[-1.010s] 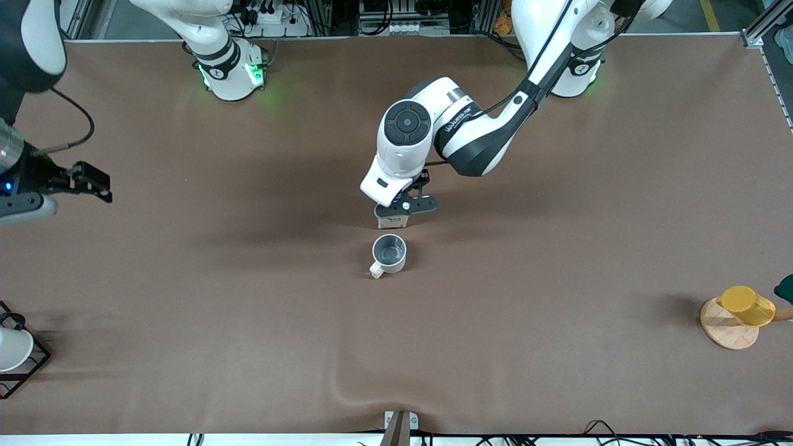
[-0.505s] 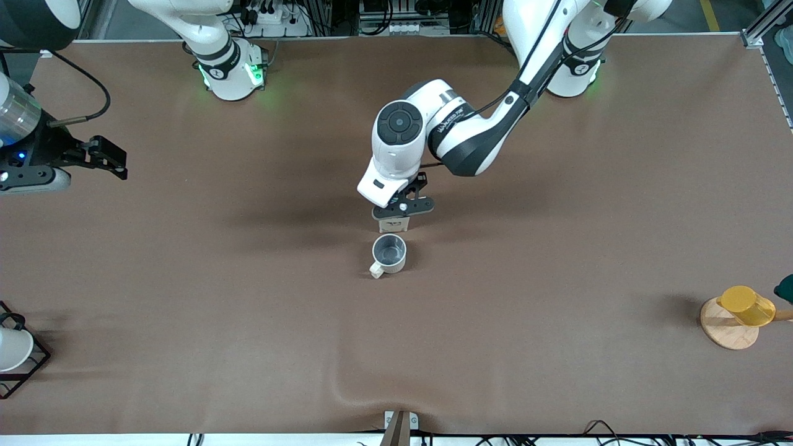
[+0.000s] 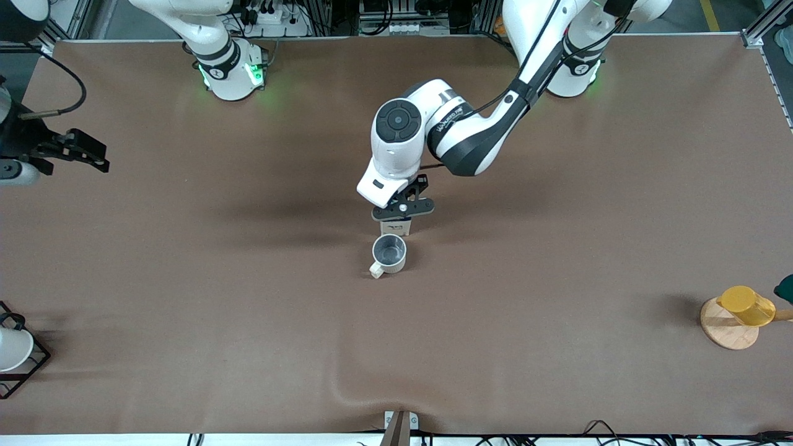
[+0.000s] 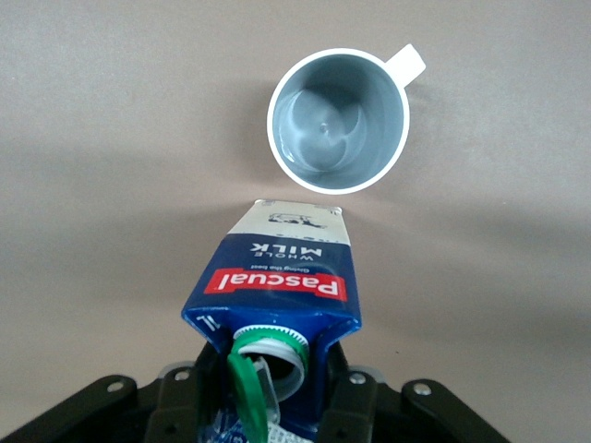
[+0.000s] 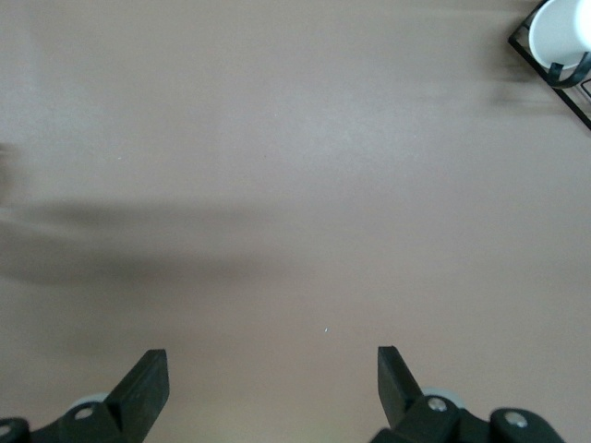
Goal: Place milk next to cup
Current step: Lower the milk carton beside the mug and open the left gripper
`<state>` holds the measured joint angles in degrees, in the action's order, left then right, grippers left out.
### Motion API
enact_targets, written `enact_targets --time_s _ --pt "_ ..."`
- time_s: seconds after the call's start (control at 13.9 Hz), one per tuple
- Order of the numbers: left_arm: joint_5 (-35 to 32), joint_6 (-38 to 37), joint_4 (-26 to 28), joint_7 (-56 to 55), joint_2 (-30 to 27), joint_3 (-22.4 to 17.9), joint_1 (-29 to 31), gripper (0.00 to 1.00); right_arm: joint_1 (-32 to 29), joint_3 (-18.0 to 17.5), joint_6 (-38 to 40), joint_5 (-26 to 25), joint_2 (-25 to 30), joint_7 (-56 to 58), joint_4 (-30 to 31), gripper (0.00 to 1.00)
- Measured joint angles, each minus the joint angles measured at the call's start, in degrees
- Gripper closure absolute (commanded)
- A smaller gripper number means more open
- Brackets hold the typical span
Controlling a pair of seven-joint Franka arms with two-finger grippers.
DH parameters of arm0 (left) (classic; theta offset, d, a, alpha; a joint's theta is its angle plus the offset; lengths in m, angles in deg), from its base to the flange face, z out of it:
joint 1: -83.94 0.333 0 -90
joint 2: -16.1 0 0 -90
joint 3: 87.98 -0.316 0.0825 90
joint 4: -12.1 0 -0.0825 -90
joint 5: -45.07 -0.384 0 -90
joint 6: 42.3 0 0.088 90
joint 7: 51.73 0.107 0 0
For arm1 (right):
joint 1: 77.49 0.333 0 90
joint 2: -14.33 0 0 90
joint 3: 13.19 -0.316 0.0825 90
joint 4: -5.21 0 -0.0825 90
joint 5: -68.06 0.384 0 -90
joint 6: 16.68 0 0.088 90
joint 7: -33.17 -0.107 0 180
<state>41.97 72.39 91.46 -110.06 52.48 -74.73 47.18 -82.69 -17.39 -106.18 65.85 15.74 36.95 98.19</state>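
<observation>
My left gripper point(image 3: 401, 212) is shut on the milk point(image 3: 396, 227), a dark-blue carton with a red label band and an open green cap. It holds the carton upright by its top, over the middle of the table. In the left wrist view the gripper point(image 4: 268, 406) grips the milk point(image 4: 277, 277) from both sides. The cup point(image 3: 389, 254), a cream-white mug with a grey inside, stands just nearer to the front camera than the milk and also shows in the left wrist view point(image 4: 338, 118). I cannot tell if the carton's base touches the table. My right gripper point(image 3: 93, 156) is open and empty, up at the right arm's end of the table point(image 5: 270, 378).
A yellow cup point(image 3: 746, 305) hangs on a wooden mug stand with a round base at the left arm's end. A white cup in a black wire frame point(image 3: 12, 350) stands at the right arm's end and shows in the right wrist view point(image 5: 561, 29).
My left gripper has moved the milk a little closer to the cup. My right gripper has risen and drawn back toward the table's edge at its end.
</observation>
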Motion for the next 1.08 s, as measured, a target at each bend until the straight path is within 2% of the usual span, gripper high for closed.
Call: enact_targets --time_s 0.29,0.43,0.65,0.72,0.87,1.08 --pt "-0.01 0.81 0.0 0.0 0.09 -0.03 0.0 0.86 0.0 0.38 0.66 0.17 0.0 -3.14 -0.36 0.0" --pt "-0.04 1.22 0.0 0.0 0.15 -0.05 -0.01 0.86 -0.08 1.19 1.08 1.95 0.0 -3.73 -0.42 0.0" --pt "-0.11 1.47 -0.01 0.0 0.2 -0.05 -0.01 0.81 -0.14 2.36 1.76 3.41 0.0 -3.75 -0.61 0.0" --pt "-0.12 1.5 -0.01 0.0 0.21 -0.06 -0.01 0.72 -0.13 2.32 1.77 3.42 0.0 -3.75 -0.79 0.0" --pt "-0.13 1.58 -0.01 0.0 0.24 -0.07 -0.01 0.0 -0.13 2.23 1.77 3.42 0.0 -3.73 -1.07 0.0" --pt "-0.27 2.86 -0.01 0.0 0.97 -0.12 -0.02 0.0 -0.13 2.22 1.77 3.42 0.0 -3.71 -1.09 0.0"
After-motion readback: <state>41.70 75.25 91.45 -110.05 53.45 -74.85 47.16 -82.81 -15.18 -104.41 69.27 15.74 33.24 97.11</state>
